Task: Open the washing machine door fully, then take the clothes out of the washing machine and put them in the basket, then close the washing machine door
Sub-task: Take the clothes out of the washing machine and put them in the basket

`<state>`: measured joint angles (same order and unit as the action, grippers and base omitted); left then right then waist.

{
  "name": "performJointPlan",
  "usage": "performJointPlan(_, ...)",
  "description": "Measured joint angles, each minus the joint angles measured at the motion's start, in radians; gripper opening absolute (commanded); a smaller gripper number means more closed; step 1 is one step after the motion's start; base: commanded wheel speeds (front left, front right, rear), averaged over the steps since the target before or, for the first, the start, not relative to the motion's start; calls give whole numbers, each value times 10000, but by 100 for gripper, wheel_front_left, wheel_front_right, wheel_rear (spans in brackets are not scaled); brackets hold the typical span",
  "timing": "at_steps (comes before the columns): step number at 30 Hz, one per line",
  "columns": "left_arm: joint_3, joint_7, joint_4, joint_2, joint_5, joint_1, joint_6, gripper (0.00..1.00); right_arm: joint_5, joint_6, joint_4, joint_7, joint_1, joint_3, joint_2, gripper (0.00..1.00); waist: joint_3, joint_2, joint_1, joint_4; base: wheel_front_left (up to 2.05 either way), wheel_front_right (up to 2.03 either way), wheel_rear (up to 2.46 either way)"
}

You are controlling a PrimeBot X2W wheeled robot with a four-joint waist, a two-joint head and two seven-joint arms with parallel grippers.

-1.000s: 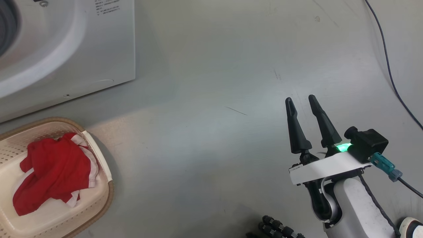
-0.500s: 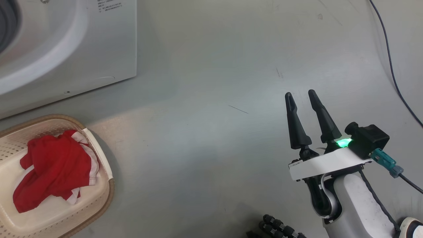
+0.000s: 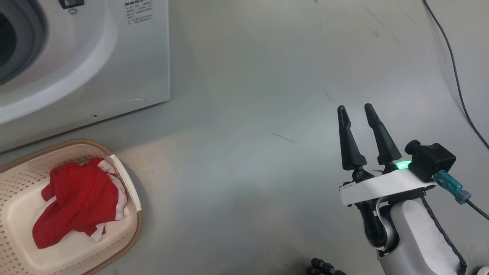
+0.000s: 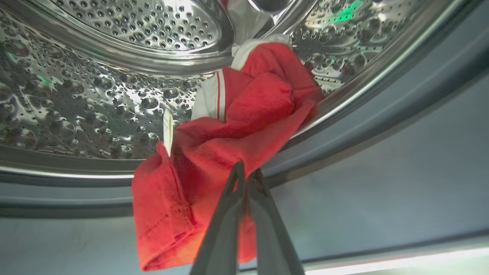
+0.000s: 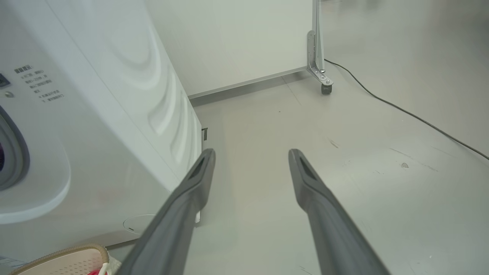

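While left end effector (image 4: 247, 170) pinches clothes (image 4: 259, 99) | right end effector (image 3: 355, 108) parted

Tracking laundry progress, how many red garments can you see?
2: one red garment in the basket, another at the drum rim, pinched by the left claw. More may hide inside.

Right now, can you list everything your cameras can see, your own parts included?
washing machine: one, white, upper left.
drum: one, perforated steel, inside the machine.
basket: one, cream, brown rim, on the floor.
clothes in basket: one piece, red, white trim.
clothes at drum mouth: one piece, red and white, draped over the lip.
cable: one, dark, on the floor at right.
left hand: one, shut on the drum-mouth clothes.
right hand: one, open, above the floor.
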<state>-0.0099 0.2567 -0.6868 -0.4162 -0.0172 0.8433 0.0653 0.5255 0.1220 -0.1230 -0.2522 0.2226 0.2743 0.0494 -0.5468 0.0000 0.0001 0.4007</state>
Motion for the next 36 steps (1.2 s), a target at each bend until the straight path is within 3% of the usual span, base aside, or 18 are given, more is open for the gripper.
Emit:
performJointPlan(5,-92,-800,-67,562,284,-81,-15,0,-134,0,-48,0,-2,-351,77,100,407,0,0,-167,0,0,0)
performJointPlan(19,-548,-2654,-280,1956,892,-1361,-623,0,-374,0,-190,-2,-411,-708,430,100,1765,0,0,-1043,0,0,0)
performJointPlan(36,-669,-4226,-474,2907,1367,-3415,-928,0,-635,0,-359,-2,-1554,-1177,708,100,3647,0,-1,-2123,0,0,0)
